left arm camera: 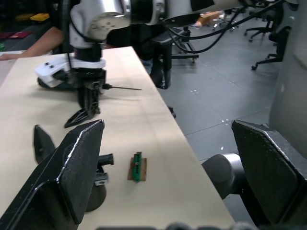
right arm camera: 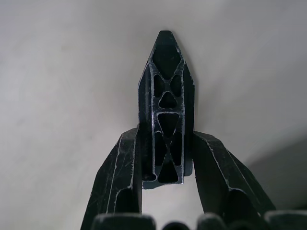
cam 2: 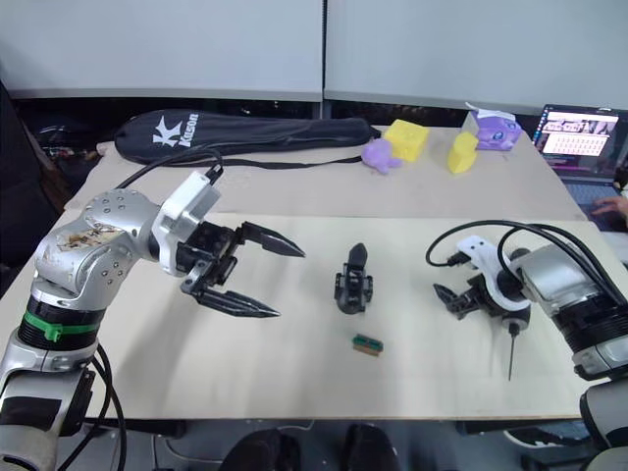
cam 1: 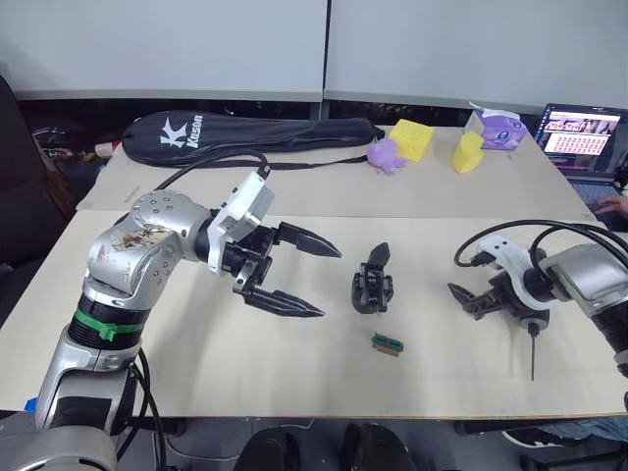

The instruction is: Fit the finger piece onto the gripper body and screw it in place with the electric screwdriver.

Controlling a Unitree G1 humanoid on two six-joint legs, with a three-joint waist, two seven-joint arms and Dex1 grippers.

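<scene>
1. Eye views: the left gripper point(cam 1: 331, 283) has its jaws wide open and empty, near the gripper body point(cam 1: 373, 287), which stands mid-desk point(cam 1: 245, 373). The right gripper point(cam 1: 471, 297) is low and well apart from the body. Nothing steadies the body, so a push could topple it.
2. Left wrist view: the green-and-black block point(left arm camera: 137, 166) lies near the desk edge. A sweep may knock it off.
3. Right wrist view: the jaws pinch the finger piece point(right arm camera: 165, 110) at its base, tip outward. The shallow grip may let it twist or slip during fitting.

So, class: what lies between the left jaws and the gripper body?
Nothing. The left eye view shows bare table between the open left gripper and the gripper body.
</scene>
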